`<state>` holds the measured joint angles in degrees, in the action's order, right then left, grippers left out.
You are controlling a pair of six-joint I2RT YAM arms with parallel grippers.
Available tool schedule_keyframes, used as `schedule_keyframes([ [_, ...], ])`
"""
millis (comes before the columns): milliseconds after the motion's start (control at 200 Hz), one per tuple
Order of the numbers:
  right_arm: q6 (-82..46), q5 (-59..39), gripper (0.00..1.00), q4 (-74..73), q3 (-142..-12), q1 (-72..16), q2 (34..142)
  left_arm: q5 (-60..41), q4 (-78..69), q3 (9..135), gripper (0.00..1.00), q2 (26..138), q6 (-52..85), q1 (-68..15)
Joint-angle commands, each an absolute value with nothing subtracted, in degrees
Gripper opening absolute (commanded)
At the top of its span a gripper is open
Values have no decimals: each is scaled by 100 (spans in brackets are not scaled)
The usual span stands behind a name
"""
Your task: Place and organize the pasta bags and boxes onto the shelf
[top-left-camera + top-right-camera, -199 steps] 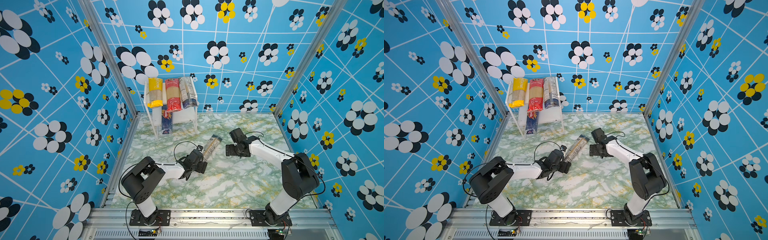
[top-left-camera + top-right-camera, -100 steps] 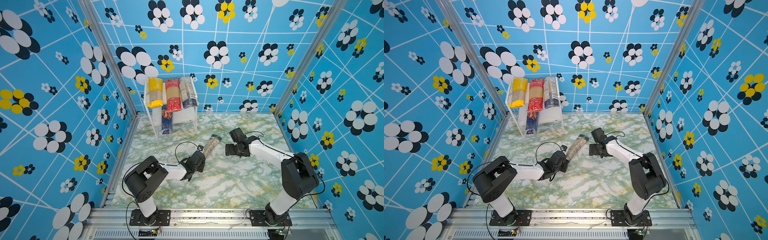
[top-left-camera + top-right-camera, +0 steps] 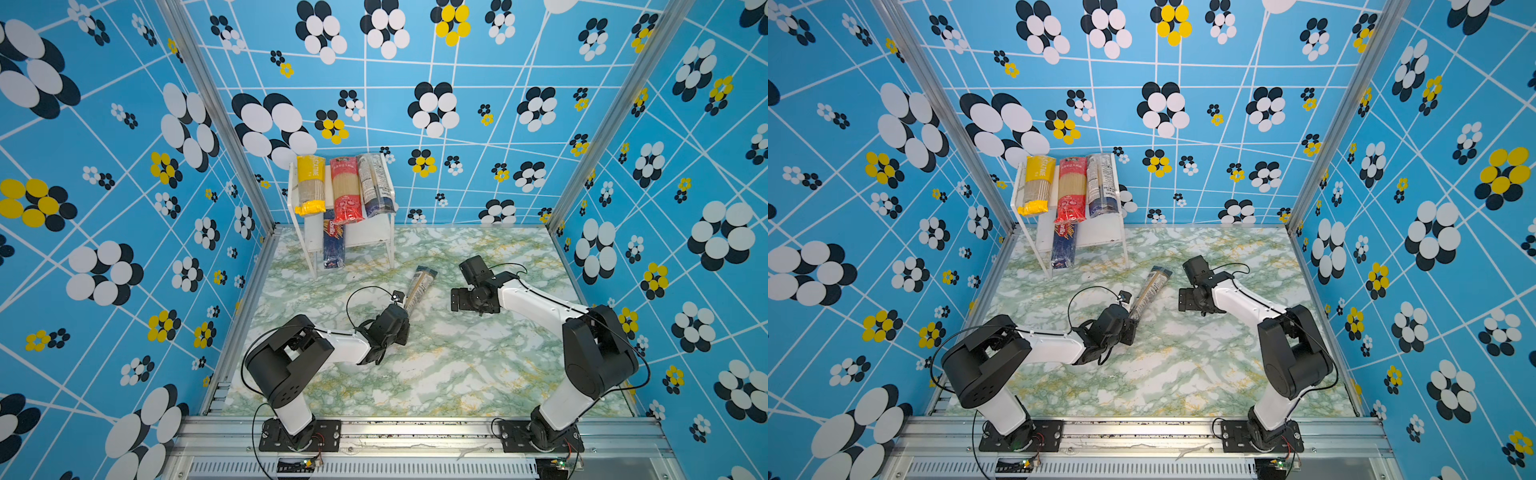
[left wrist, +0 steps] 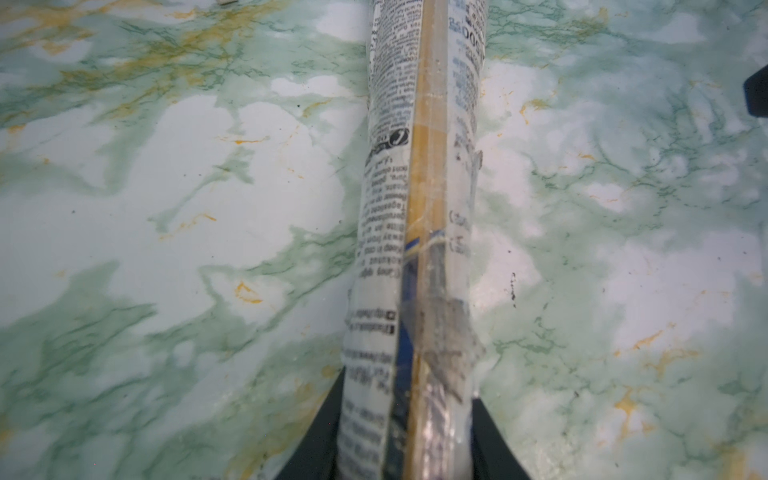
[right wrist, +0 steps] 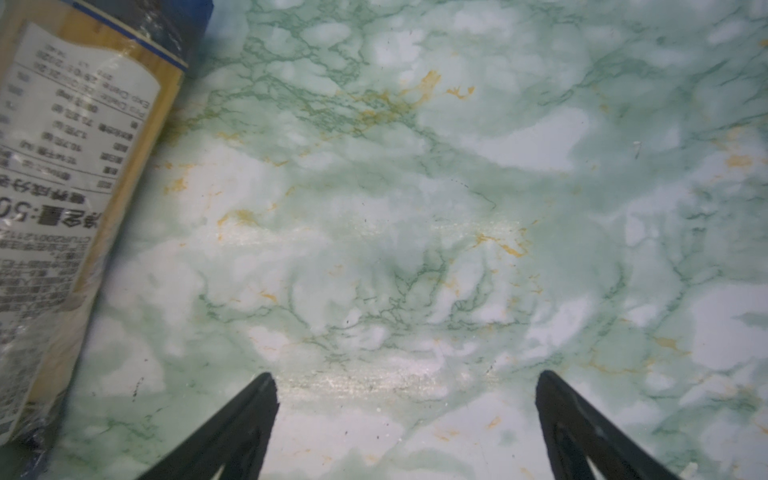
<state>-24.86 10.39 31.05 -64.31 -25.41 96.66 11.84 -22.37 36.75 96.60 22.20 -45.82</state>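
A slim clear text-covered pasta bag (image 3: 420, 286) (image 3: 1152, 289) lies slanted on the marble table in both top views. My left gripper (image 3: 404, 311) (image 4: 407, 436) is shut on its near end, and the black fingers (image 4: 322, 432) press the bag (image 4: 415, 208) from both sides. To the bag's right my right gripper (image 3: 460, 299) (image 5: 405, 395) stands open over bare table, and the bag (image 5: 75, 187) shows beside it. At the back left, the white shelf (image 3: 368, 232) (image 3: 1100, 235) carries a yellow bag (image 3: 310, 185), a red bag (image 3: 345, 189) and a clear text bag (image 3: 374, 185) on top. A dark blue Barilla box (image 3: 333, 243) sits on its lower board.
Blue flowered walls (image 3: 124, 208) close in the table on three sides, with metal posts at the back corners. A metal rail (image 3: 415, 432) along the front edge holds both arm bases. The lower shelf board shows bare white to the right of the Barilla box.
My left gripper has slid onto the near end of the text-covered bag and shut on it. The right arm has not moved.
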Motion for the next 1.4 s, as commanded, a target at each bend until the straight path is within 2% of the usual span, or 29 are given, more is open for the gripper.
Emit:
schedule_keyframes([
  [0,-2489,1051,99,3160,-6398,-2496,9698,602,-1814,3354,0,9511,2583,-4598],
  [280,-2493,1029,99,3168,-6458,-2492,9780,-187,-2566,2729,0,8550,3431,-4476],
  [645,-2505,969,99,3140,-6492,-2496,9901,-857,-2656,2543,0,7587,4176,-4444],
  [1110,-2488,829,99,3122,-6676,-2496,10151,-306,-1979,2180,0,5620,4176,-4439],
  [1395,-2489,795,99,3169,-6759,-2493,10246,28,-705,2661,0,4704,4287,-4422],
])
